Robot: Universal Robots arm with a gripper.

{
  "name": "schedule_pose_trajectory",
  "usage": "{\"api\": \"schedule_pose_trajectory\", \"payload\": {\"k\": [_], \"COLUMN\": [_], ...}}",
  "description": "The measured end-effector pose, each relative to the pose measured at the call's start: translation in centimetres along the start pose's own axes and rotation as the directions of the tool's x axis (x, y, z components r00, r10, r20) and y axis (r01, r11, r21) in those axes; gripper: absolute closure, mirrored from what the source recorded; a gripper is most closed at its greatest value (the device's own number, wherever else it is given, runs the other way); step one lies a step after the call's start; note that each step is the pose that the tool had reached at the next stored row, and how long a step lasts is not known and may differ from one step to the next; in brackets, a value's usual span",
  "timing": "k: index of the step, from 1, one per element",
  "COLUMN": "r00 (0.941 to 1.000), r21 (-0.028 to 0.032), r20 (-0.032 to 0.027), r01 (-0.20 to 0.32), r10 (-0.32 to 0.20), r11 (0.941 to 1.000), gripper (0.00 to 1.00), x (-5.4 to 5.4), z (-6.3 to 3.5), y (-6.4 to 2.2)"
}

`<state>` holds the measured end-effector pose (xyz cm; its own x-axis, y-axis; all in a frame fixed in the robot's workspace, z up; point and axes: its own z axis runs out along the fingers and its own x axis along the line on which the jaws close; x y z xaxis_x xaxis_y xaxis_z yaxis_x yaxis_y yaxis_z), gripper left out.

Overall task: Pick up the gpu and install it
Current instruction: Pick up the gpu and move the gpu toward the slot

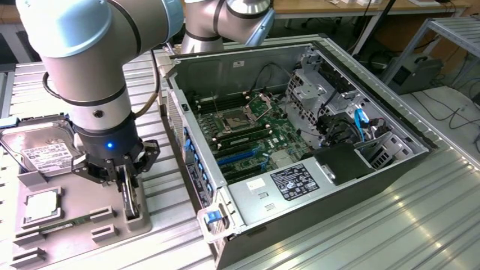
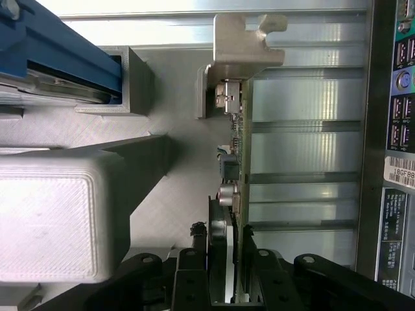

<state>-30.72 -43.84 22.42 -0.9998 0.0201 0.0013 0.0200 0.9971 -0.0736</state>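
The black-fingered claw [image 1: 127, 179] on the grey arm hangs low over the grey plastic parts tray [image 1: 71, 197] on the ribbed aluminium bench [image 1: 420, 225]. It straddles the gpu [image 1: 134, 203], a thin dark card standing on edge in the tray's slot. The claw grips the card. The open black computer case [image 1: 330, 225] lies just beside the tray.

gpu [image 2: 244, 162]: gripper [image 2: 228, 243] is hiding one end | hard drive [image 1: 37, 149] at tray's [image 1: 78, 194] corner: arm [image 1: 90, 84] is covering part
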Motion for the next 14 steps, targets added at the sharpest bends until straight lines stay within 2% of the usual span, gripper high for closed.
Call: {"api": "schedule_pose_trajectory", "payload": {"k": [14], "r00": [1.0], "r21": [0.0026], "r20": [0.001], "r01": [0.0], "r10": [0.0], "r11": [1.0], "gripper": [0.72], "x": [-0.04], "z": [0.0], "y": [0.0]}}
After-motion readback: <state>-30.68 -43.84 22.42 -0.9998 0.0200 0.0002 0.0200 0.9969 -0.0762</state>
